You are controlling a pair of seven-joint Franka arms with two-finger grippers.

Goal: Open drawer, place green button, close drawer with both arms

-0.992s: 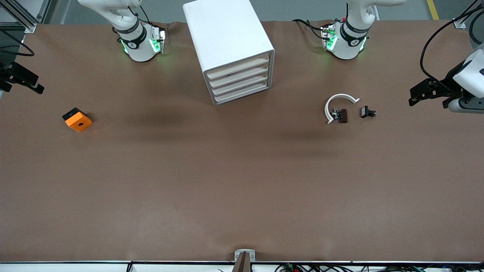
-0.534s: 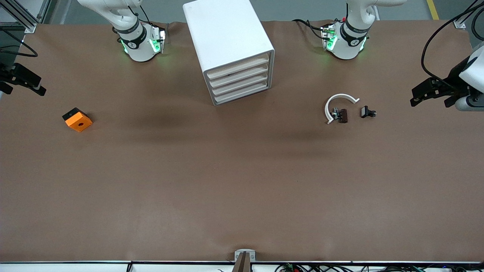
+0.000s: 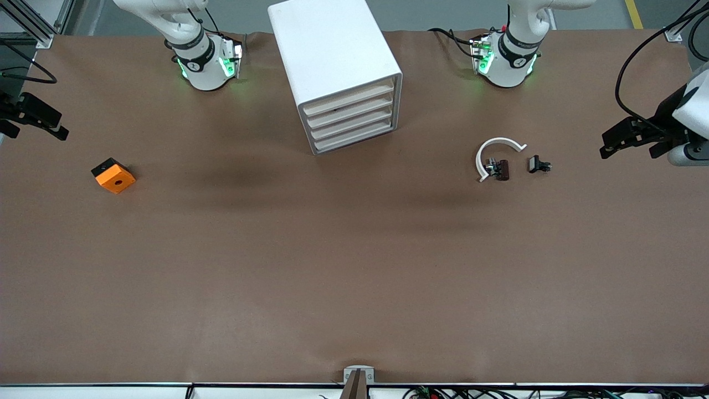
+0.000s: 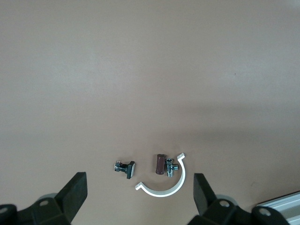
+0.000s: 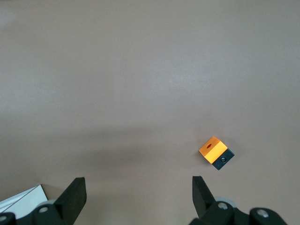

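Left gripper at cabinet's 3 o'clock, right gripper at 9: both spread wide, nothing held; drawers shut.

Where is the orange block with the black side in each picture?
Front view: the orange block lies on the table toward the right arm's end, nearer the camera than the cabinet.
Left wrist view: not in it.
Right wrist view: the block lies on bare table, ahead of the open right gripper.
Shared landmark: the cabinet, whose white corner peeks into the right wrist view.
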